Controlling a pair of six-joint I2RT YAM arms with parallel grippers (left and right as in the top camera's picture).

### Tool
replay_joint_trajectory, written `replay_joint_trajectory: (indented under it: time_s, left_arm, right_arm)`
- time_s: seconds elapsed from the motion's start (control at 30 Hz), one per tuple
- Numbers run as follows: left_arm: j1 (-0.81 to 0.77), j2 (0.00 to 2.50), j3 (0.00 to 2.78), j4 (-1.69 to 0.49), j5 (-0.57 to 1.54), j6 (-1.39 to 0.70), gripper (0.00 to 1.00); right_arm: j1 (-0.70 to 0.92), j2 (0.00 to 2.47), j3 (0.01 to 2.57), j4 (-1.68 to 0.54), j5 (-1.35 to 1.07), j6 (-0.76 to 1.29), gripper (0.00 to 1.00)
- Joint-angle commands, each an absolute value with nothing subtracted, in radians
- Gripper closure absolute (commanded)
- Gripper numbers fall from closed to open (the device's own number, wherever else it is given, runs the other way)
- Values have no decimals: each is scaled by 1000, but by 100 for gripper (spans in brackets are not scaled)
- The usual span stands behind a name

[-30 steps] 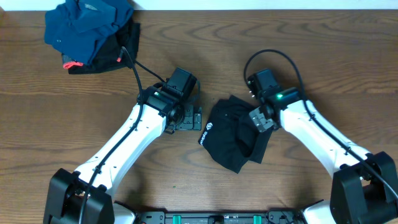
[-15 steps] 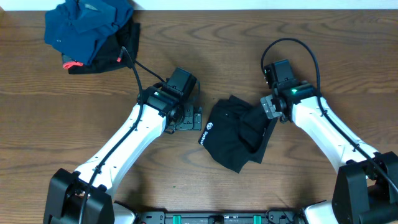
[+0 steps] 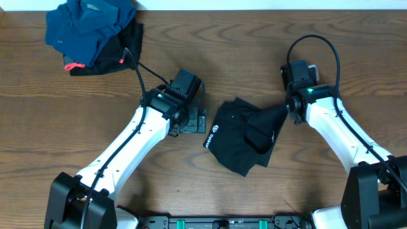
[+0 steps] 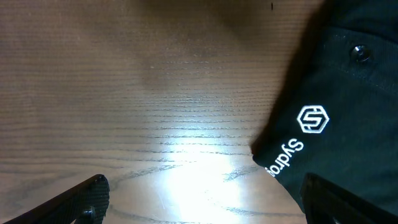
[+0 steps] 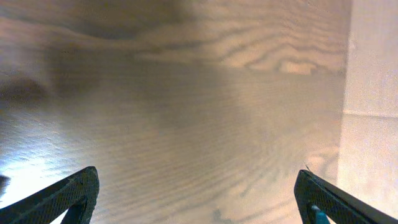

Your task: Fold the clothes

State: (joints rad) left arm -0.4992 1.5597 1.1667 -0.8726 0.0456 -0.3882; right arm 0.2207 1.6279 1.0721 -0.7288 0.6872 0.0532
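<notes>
From above, the black garment (image 3: pixel 241 137) lies bunched in a rough fold in the middle of the counter (image 3: pixel 191 178), a small white logo (image 3: pixel 213 131) on its left edge. The left arm's fingers (image 3: pixel 194 121) sit just beside that edge. The right arm's fingers (image 3: pixel 294 113) are at the garment's upper right corner, where a point of cloth reaches toward them. This view cannot settle whether they touch it. A dark blue garment (image 3: pixel 89 25) is heaped in the upper left corner over a small black piece (image 3: pixel 124 48) with a red-pink tag (image 3: pixel 73 65), well apart from the rest.

The left wrist view adds what the overhead blurs: the logo is a hexagon (image 4: pixel 312 119) with white lettering (image 4: pixel 285 155) below it and a small round stud (image 4: pixel 359 52) near the top right. Both fingers stand spread wide at the bottom corners, with bare wood and the garment's edge (image 4: pixel 348 124) between them.

The right wrist view shows only bare wood and a pale strip (image 5: pixel 373 93) down the right side. Its fingers are spread wide too, gripping nothing.
</notes>
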Motion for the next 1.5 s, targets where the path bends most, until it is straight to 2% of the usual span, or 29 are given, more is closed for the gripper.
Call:
replay_joint_trajectory:
  time_s: [0.0,0.17,0.33,0.4,0.47,0.57,0.67,0.7,0.87,1.13,1.27,1.47]
  left_arm:
    - [-496,1568,1161,-878,33,-386,2]
    - [-495,1568,1161,-879,-37,-386,2]
    - [-472,1568,1161,-879,-89,-387,2]
    - [-457,1568,1161,-878,-92,-387,2]
    - [-433,1568,1161,-877,-110,-403,2]
    - [-384,1568,1161,-878,-176,-486,2]
    - [-319,1568,1161,-878,-177,-533,2]
    - [-295,1568,1161,-879,-176,-537,2]
    - [-211,1568,1161,-885,-169,-537,2]
    - [-186,1568,1161,-904,-169,-537,2]
    - [-186,1568,1161,-904,-169,-537,2]
    - [-186,1568,1161,-919,-169,-536,2]
  right_arm:
    - [214,1622,1105,-783,717,201,1]
    - [222,1570,1217,-904,369,262,2]
    - [223,1475,1367,-1038,-1,250,11]
    - [224,1428,1401,-1056,-134,233,18]
    - [224,1380,1406,-1037,-301,214,40]
    - [231,1346,1406,-1030,-505,170,56]
    - [252,1353,1396,-1056,-534,177,82]
    - [260,1358,1386,-1059,-542,187,86]
    - [312,1414,1266,-957,-779,186,93]
    - [411,1549,1130,-767,-953,239,92]
    - [440,1616,1129,-779,-844,248,94]
    - [445,1655,1129,-896,-477,320,92]
